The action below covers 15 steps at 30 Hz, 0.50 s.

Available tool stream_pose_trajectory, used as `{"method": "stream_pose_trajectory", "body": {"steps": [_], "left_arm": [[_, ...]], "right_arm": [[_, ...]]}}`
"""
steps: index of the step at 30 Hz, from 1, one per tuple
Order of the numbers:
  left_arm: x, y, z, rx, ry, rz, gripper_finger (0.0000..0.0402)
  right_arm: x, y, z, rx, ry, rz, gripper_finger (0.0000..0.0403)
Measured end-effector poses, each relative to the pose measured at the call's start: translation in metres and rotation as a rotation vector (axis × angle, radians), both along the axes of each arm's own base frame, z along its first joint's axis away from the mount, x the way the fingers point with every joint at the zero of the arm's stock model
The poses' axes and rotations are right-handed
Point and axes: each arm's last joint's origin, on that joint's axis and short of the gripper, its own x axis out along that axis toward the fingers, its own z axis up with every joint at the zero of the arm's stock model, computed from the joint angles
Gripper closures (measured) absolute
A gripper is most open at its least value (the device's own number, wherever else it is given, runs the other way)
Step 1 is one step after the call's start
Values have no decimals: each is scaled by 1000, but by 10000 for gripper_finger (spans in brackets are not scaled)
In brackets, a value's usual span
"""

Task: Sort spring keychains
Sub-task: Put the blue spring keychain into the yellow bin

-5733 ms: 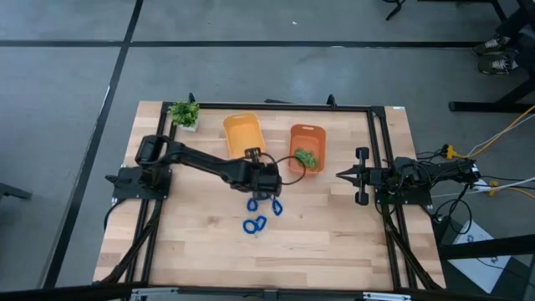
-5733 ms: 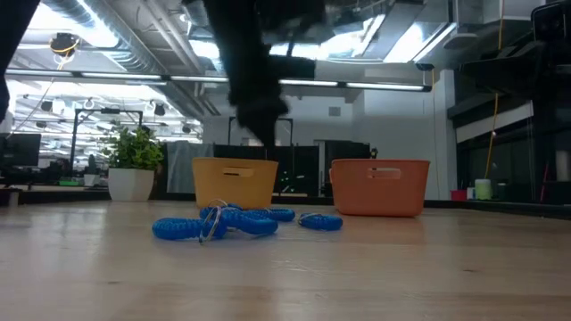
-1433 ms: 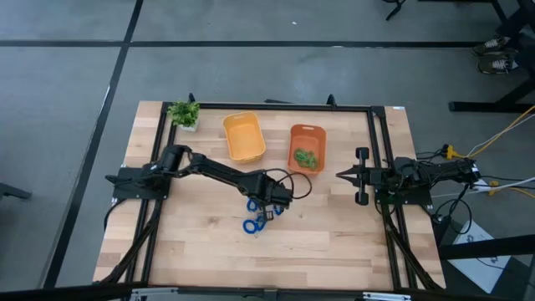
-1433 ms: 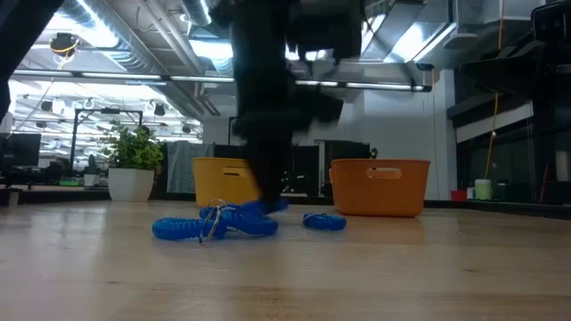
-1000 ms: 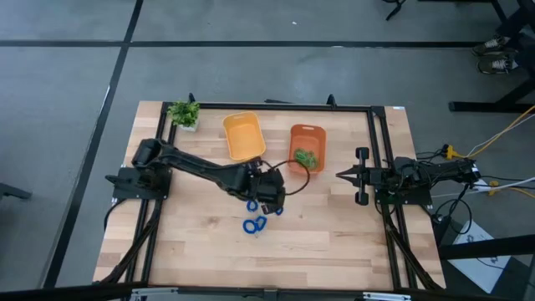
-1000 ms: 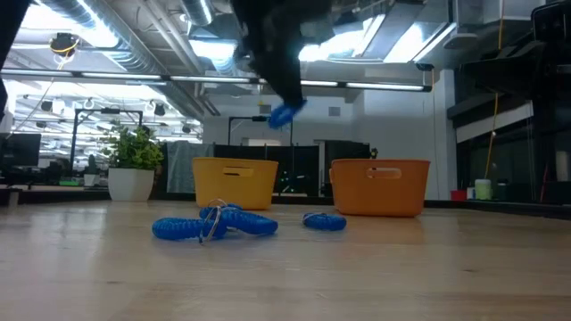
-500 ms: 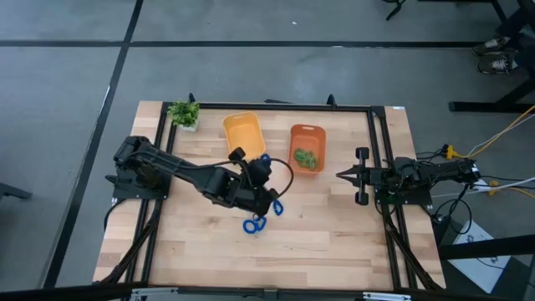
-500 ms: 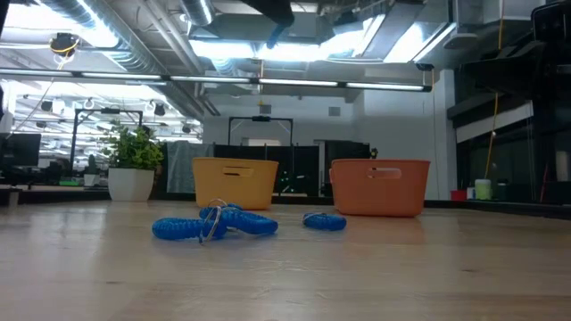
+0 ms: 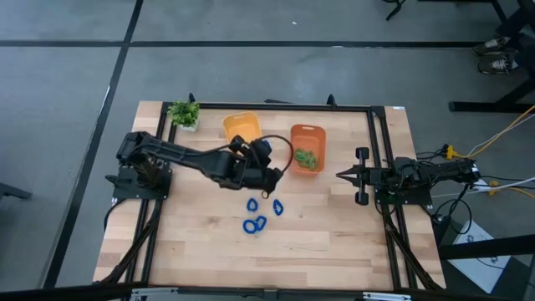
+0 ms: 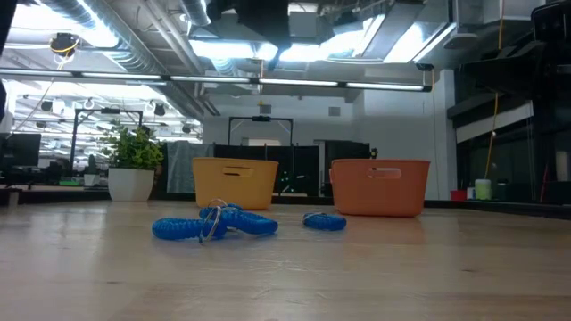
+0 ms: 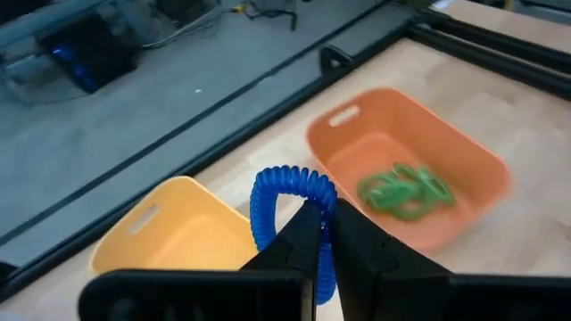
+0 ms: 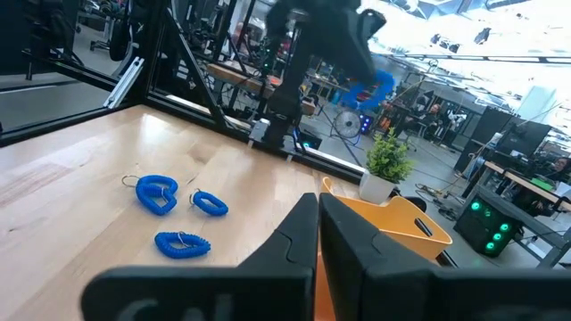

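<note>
You have four blue spring keychains point(image 9: 260, 214) lying loose on the table point(image 9: 334, 242), just below the centre of the high view. Above them, your left gripper point(image 11: 323, 234) is clamped on a fifth blue keychain point(image 11: 290, 198), carried in the air near the lower edge of the yellow bin point(image 9: 242, 132). To its right sits the orange bin point(image 9: 307, 147) with green keychains point(image 9: 306, 157) inside. Your right gripper point(image 9: 341, 176) waits at the right-centre of that view, fingers pressed together and holding nothing. A small potted plant point(image 9: 183, 114) stands at the table's upper left corner.
</note>
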Motion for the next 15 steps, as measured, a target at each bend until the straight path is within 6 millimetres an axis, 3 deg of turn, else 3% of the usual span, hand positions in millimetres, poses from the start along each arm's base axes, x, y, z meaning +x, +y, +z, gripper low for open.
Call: {"method": "stream_pose_trajectory", "body": {"steps": [15], "left_arm": [[-1, 69, -3, -65, 49, 161, 387]], "right_arm": [[0, 0, 0, 0, 0, 0, 387]]}}
